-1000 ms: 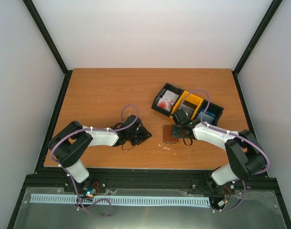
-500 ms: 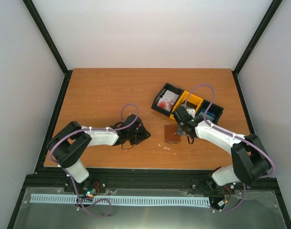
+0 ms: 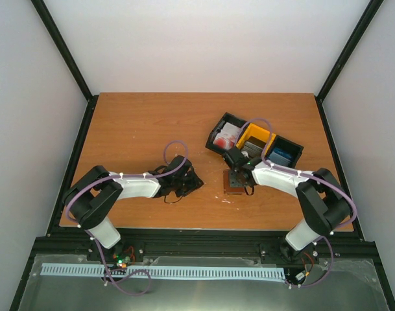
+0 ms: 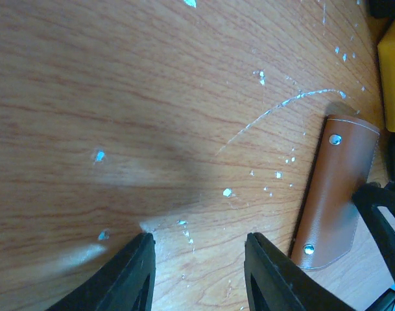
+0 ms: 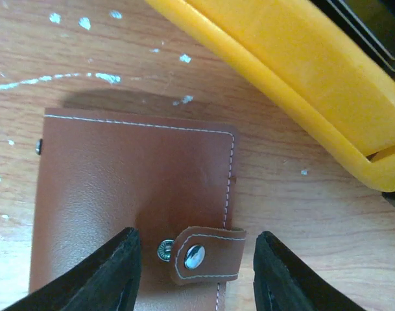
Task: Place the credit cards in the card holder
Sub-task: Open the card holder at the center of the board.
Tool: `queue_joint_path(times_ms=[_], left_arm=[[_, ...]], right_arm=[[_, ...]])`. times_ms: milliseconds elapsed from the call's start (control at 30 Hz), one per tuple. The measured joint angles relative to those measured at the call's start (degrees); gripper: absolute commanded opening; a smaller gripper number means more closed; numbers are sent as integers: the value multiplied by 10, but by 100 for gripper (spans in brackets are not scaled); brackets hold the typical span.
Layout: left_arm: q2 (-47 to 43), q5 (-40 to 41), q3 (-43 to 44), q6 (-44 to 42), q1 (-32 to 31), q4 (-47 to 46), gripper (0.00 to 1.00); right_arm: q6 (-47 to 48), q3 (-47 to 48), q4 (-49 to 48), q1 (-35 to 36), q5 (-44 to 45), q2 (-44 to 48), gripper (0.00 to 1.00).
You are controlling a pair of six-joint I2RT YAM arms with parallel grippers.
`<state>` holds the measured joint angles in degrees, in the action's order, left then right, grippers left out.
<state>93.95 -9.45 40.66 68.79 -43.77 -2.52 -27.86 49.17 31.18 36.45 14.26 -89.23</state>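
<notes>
Where the card holder point(image 3: 231, 188) lies: flat on the table point(image 3: 145, 123), toward 5 o'clock of the board's middle in the top view. It is a smooth brown leather rectangle, outer face up, edged with pale stitching.
Snap tab point(image 5: 207, 253): a short, round-ended leather strap is seen folded over the holder's 3 o'clock edge in the right wrist view. A metal stud point(image 5: 165, 249) shows just beside the tab's snap, at its 9 o'clock.
Right gripper point(image 5: 197, 236): its black fingers are spread wide, one on each side of the tab, and nothing is gripped. Whether the leather is touched cannot be told.
Left gripper point(image 4: 197, 256): matte black fingers are held apart over bare wood with nothing between them. It is placed at 9 o'clock of the holder in the top view, apart from it.
Credit cards: several thin rectangles are seen, a white-and-red card point(image 3: 227, 135), a stack of grey cards point(image 3: 252, 147) and a blue card point(image 3: 281, 155), each lying in its own bin.
Bins: three box-shaped plastic trays are set in a slanted row at 1 o'clock of the holder, namely a black bin point(image 3: 213, 141), a glossy yellow bin point(image 3: 266, 134) and a second black bin point(image 3: 295, 148).
Table surface: orange-brown wood grain is flecked with white chips and crossed by one thin curved scratch point(image 4: 281, 107).
</notes>
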Motion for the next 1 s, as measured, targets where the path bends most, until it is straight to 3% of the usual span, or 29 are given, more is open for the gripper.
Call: queue_joint_path(times_ms=[367,467,733,900,1000], left_arm=[[0,-1,-2,-3,0,-3,40],[0,-1,-2,-4,0,-3,40],[-2,-1,-4,-4,0,-6,41],[-5,0,-6,-6,0,-6,41],[-6,0,-7,-7,0,-5,41]], right_arm=[[-41,12,42,15,106,-17,26],[-46,12,49,15,116,-16,25],[-44,-4,30,14,90,-16,24],[-41,-30,-2,5,56,-14,4],[-40,-43,-10,0,42,0,3]])
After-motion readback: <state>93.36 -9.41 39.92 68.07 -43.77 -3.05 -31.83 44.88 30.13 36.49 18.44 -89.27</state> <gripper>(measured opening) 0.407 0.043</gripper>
